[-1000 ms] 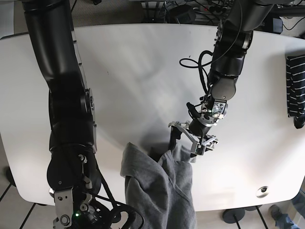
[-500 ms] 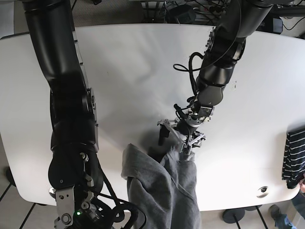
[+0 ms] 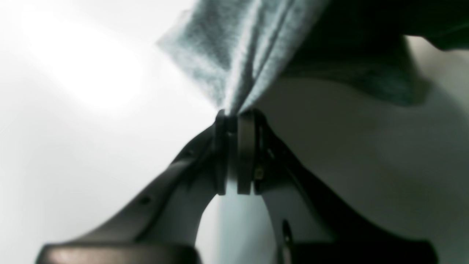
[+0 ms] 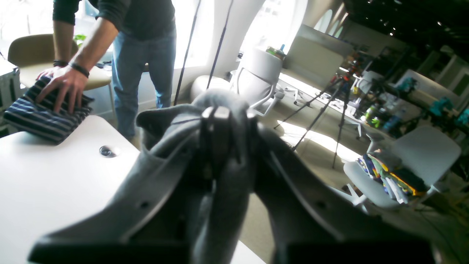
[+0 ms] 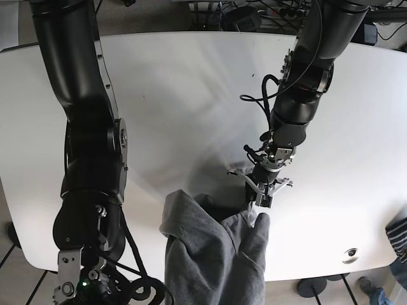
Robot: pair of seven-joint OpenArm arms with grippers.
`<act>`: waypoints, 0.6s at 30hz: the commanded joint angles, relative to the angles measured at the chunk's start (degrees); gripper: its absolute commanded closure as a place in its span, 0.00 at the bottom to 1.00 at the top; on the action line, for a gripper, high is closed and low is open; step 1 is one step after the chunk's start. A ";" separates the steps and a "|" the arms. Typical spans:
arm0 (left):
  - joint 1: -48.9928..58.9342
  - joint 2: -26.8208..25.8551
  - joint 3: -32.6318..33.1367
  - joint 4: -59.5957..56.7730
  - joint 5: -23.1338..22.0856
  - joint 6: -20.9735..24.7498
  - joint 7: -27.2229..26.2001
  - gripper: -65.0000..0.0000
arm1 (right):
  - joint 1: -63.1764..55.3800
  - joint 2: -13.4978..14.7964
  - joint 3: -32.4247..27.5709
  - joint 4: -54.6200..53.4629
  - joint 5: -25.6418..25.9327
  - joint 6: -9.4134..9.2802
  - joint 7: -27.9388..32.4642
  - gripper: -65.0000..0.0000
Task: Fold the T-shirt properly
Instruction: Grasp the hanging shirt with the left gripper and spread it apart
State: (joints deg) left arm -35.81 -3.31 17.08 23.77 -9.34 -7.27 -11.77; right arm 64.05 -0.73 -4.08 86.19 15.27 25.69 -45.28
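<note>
The grey T-shirt [image 5: 213,254] lies bunched at the white table's [image 5: 191,95] front edge and hangs over it. My left gripper [image 5: 258,203] is shut on the shirt's upper right edge. In the left wrist view the left gripper [image 3: 234,114] pinches a gathered fold of the grey T-shirt [image 3: 242,55]. In the right wrist view the right gripper [image 4: 216,112] is shut on the grey T-shirt [image 4: 220,205], held off the table's front edge. In the base view its fingers are out of frame past the bottom edge.
A striped garment [image 5: 399,234] sits at the table's right edge; a person's hand [image 4: 60,82] rests on the striped garment [image 4: 40,117]. A round grommet [image 5: 350,255] is set in the table near the front right. Office chairs [image 4: 256,73] and tripods stand beyond.
My left gripper went from open beside the shirt's edge to shut on it, and shifted slightly right and toward the front. The striped garment was drawn further off the table's right side.
</note>
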 commanded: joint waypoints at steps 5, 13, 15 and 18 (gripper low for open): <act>4.30 -4.12 -6.84 22.34 -0.55 -0.25 6.89 0.98 | 2.54 2.01 0.78 0.71 0.07 -0.42 1.28 0.97; 11.15 -8.34 -18.71 49.86 -0.55 -1.92 21.57 0.98 | 2.37 5.35 5.26 -7.64 -0.01 -0.77 2.68 0.97; 10.80 -9.66 -23.45 53.20 -0.55 -5.61 25.70 0.98 | 2.98 5.61 5.79 -11.51 -0.01 -0.95 5.76 0.97; 7.11 -10.80 -28.91 55.48 -0.37 -8.51 30.19 0.98 | 4.12 7.37 5.88 -16.61 0.07 -2.88 9.45 0.97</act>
State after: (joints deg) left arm -26.68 -13.34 -12.01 77.58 -9.08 -15.94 21.12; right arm 64.90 6.31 1.54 68.53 14.61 22.65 -38.65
